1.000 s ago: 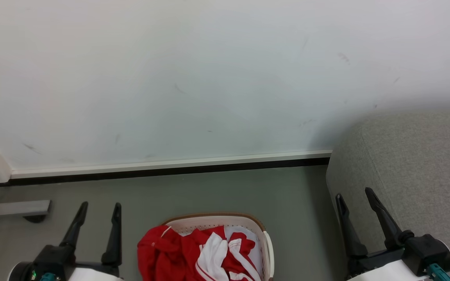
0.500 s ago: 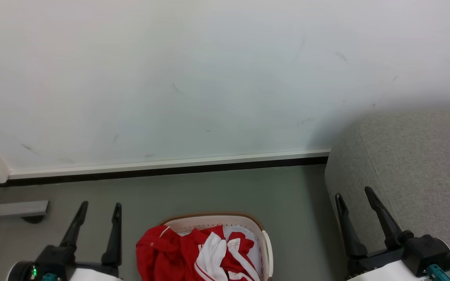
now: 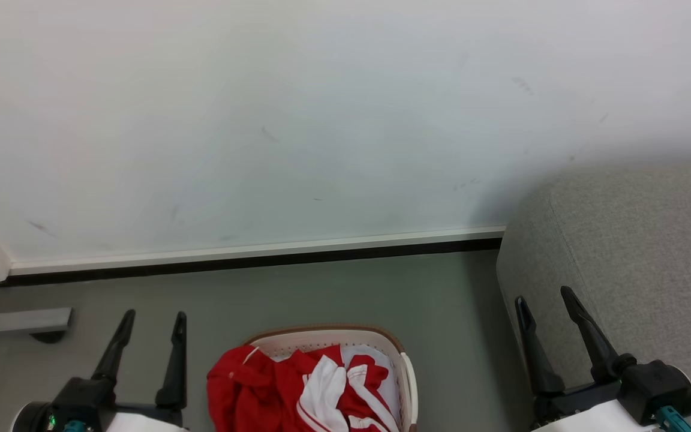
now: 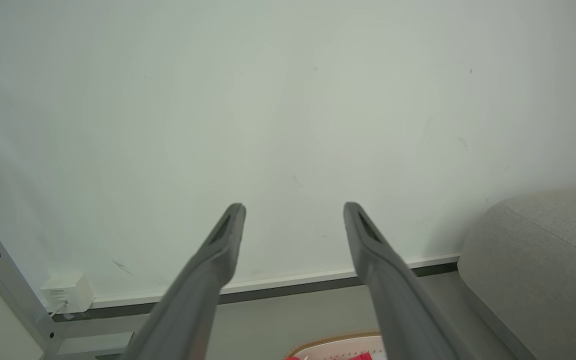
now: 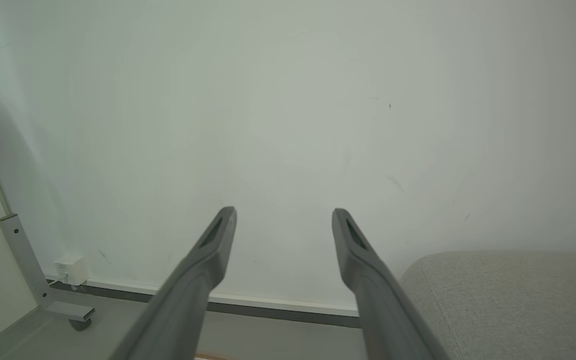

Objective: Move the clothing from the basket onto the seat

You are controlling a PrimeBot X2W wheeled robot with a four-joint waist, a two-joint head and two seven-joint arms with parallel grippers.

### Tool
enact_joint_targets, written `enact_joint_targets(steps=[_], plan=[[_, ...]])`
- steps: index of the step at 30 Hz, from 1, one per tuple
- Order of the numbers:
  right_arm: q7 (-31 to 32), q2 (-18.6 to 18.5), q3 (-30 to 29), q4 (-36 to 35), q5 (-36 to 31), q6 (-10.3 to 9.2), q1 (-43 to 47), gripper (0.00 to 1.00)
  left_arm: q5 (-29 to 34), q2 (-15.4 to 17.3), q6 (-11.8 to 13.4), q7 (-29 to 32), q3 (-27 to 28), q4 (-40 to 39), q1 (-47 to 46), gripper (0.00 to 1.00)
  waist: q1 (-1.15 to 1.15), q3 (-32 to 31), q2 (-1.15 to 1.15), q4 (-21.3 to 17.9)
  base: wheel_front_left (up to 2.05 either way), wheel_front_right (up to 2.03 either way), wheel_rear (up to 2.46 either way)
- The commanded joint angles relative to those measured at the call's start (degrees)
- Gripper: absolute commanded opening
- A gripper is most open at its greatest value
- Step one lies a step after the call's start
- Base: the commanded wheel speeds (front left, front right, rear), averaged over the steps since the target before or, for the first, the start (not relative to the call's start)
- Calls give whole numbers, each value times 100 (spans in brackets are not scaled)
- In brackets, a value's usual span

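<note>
Poised before the first grab, with left gripper [image 3: 153, 315] and right gripper [image 3: 542, 297] spread wide, empty; with clothing [image 3: 297, 390] heaped in the basket [image 3: 327, 332] between them, seat [image 3: 633, 240] beside the right; next, likely dipping to pinch cloth.

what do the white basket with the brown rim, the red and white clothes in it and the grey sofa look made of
Oval cream-white basket: likely rigid moulded plastic, matte, with rows of small holes in its wall.
Red and white clothing: soft thin fabric, perhaps synthetic; it crumples in folds.
Grey sofa: woven upholstery fabric, matte and speckled, with a stitched seam.
</note>
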Motion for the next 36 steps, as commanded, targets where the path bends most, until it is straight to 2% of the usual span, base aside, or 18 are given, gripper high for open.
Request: enact_joint_targets(steps=[1, 17, 27, 36], plan=[[0, -38, -16, -35, 7, -12, -11, 100, -11, 9, -11, -3, 37, 2, 8, 100, 0, 7, 0, -1, 0, 0, 0], [1, -36, -78, -136, 74, -12, -122, 100, -152, 7, -115, -3, 131, -20, -106, 100, 0, 302, 0, -184, 0, 0, 0], [2, -33, -98, -522, 48, -12, -397, 100, -430, 224, -202, -2, 207, -104, -499, 100, 0, 1219, 0, -416, 0, 0, 0], [2, -32, -129, -800, 148, -12, -621, 100, -743, 564, -207, -3, -23, -80, -866, 100, 0, 1860, 0, -669, 0, 0, 0]])
